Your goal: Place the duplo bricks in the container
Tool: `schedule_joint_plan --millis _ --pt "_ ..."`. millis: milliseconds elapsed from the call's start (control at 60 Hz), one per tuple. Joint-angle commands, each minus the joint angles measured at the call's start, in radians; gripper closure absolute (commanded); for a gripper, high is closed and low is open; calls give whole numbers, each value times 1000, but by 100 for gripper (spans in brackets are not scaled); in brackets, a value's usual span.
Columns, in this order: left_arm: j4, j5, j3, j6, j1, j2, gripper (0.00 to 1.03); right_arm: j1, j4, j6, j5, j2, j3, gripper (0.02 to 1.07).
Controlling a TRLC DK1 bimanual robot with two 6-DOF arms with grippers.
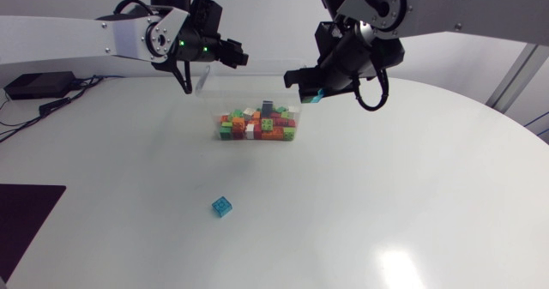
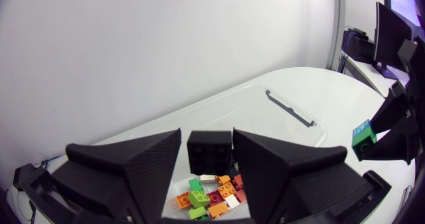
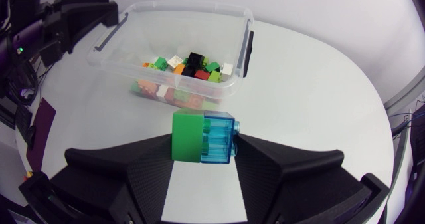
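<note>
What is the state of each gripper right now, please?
Left gripper: closed on a black brick.
Right gripper: closed on a green-and-blue brick stack.

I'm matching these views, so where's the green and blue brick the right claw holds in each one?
Head view: brick in right claw, beside container.
Left wrist view: brick beyond the container's far end.
Right wrist view: brick between that claw's fingers.
Shared landmark: container.

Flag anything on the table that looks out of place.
One teal brick lies alone on the table, well apart from the clear container that holds the other loose bricks. Nothing else looks spilled or damaged.
</note>
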Motion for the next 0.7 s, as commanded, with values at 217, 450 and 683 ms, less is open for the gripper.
schedule_joint_plan --millis 217,450,683 --pt "8 -17 -173 9 1 -168 5 15 99 -24 23 -11 102 68" --pt "-152 20 -458 144 -14 -447 5 15 214 -38 25 52 128 68" --pt "-195 21 -702 193 -71 -561 5 35 349 -64 60 123 136 68"
